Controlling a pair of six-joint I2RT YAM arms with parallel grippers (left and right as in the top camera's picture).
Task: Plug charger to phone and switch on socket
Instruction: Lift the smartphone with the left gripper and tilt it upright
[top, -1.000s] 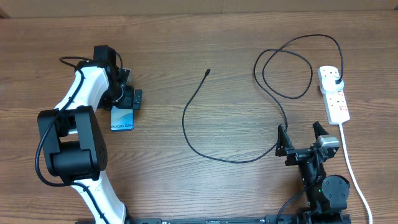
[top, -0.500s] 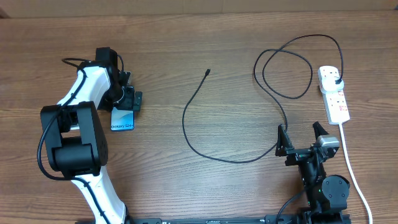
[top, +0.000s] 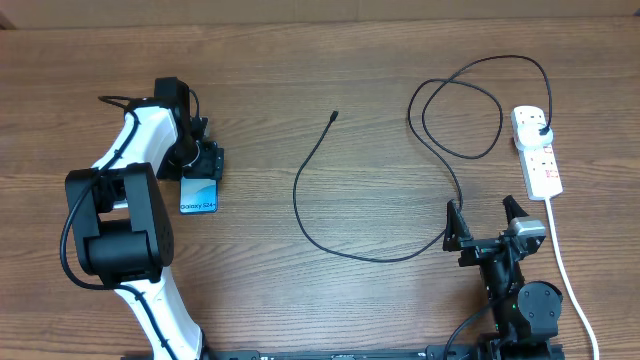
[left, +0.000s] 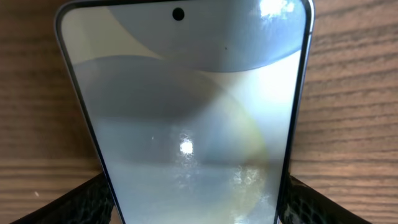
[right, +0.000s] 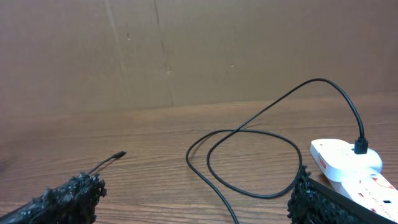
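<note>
The left gripper (top: 205, 160) sits over one end of the phone (top: 198, 195), which lies screen-up at the table's (top: 330, 40) left. Its fingers (left: 87, 202) flank both edges, perhaps touching; I cannot tell if they grip. The right gripper (top: 481, 207) gapes wide, empty. The charger (top: 296, 190) lies at the table's right, plugged into the socket (top: 540, 165).

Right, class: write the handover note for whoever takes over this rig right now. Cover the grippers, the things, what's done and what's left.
Left gripper: straddles the phone, which lies screen-up on the table; a firm grip is not confirmed.
Right gripper: open, empty, beside the charger cable.
The plug sits in the socket, far right. The connector tip lies loose mid-table, apart from the phone.
Done: plug in socket.
Left: join tip to phone and switch the socket on; whether it is already on cannot be read.
</note>
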